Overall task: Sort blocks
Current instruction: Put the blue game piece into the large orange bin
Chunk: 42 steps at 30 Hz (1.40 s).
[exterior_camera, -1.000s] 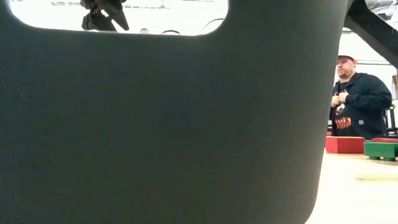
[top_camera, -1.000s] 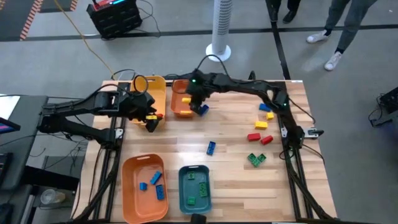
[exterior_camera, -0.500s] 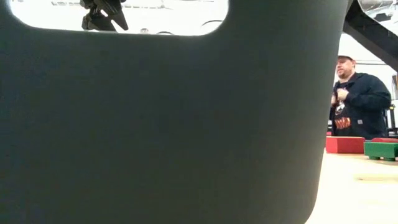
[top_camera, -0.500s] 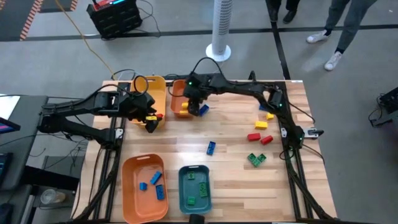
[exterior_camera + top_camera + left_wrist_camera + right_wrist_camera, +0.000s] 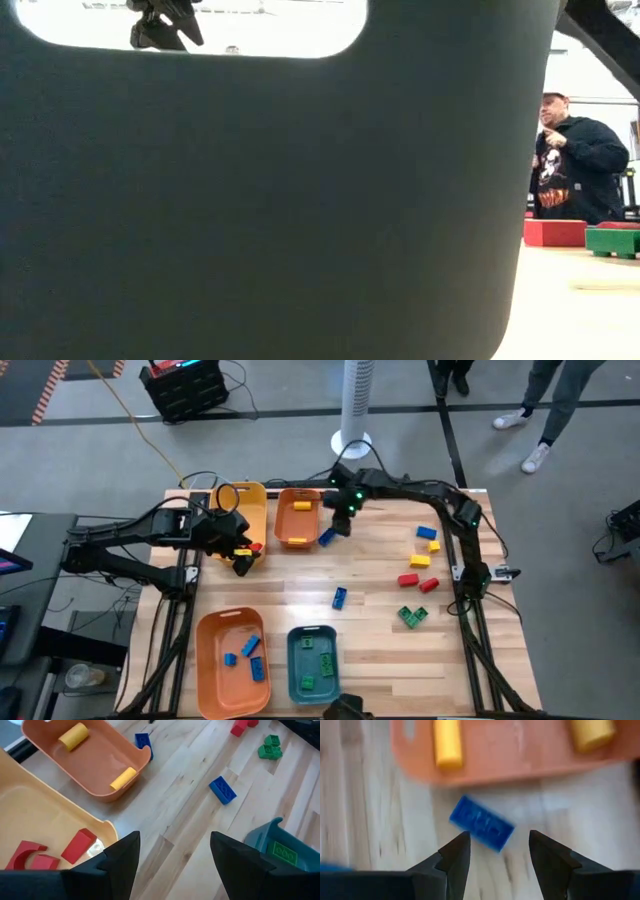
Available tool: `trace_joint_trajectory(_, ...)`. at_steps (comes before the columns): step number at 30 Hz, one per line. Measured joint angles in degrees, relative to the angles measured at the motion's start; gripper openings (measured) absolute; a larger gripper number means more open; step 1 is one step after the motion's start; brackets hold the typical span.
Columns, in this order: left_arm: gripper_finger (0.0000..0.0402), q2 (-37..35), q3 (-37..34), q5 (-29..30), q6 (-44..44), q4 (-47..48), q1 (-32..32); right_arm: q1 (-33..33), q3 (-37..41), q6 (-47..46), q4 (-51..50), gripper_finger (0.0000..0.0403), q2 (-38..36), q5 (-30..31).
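teal bin (image 5: 280, 200) blocking low view, blue block (image 5: 481, 823) blurred

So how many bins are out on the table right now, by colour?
orange bins: 2
yellow bin: 1
teal bin: 1
total: 4

the left arm reaches in from the left side of the desk, its wrist bent inward, and its pincer (image 5: 240, 550) hangs with the two dark fingers (image 5: 120, 860) spread apart, nothing between them. the right arm stretches from the right edge across the far side, its pincer (image 5: 343, 520) pointing down, fingers (image 5: 455, 857) parted and empty.
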State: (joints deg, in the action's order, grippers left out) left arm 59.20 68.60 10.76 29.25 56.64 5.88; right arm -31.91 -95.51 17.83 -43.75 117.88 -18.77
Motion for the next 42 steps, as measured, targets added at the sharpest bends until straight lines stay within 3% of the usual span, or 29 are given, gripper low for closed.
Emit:
trace_joint_trajectory(6, 0.0235, 0.0, 0.0, 0.0, 1.24, 0.07, -0.18, 0.67, 7.65, 10.44, 3.48, 0.021, -2.44, -0.79)
trace_joint_trajectory(10, 0.0235, 0.0, 0.0, 0.02, 2.23, 0.07, -0.18, 1.19, 8.58, 19.2, 3.67, 0.0225, -2.46, 0.7)
trace_joint_trajectory(19, 0.0235, 0.0, 0.0, 0.0, 3.57, 0.05, -0.18, 1.97, 8.68, 25.92, 4.44, 0.0274, -2.33, 2.91)
trace_joint_trajectory(27, 0.0235, 0.0, 0.0, 0.02, 4.75, 0.03, -0.18, 3.01, 9.06, 26.13, 11.75, 0.0278, -2.33, 3.52)
trace_joint_trajectory(42, 0.0235, 0.0, 0.0, 0.02, 6.82, 0.02, -0.18, 3.18, 15.21, 16.96, 8.84, 0.0264, -3.54, 5.63)
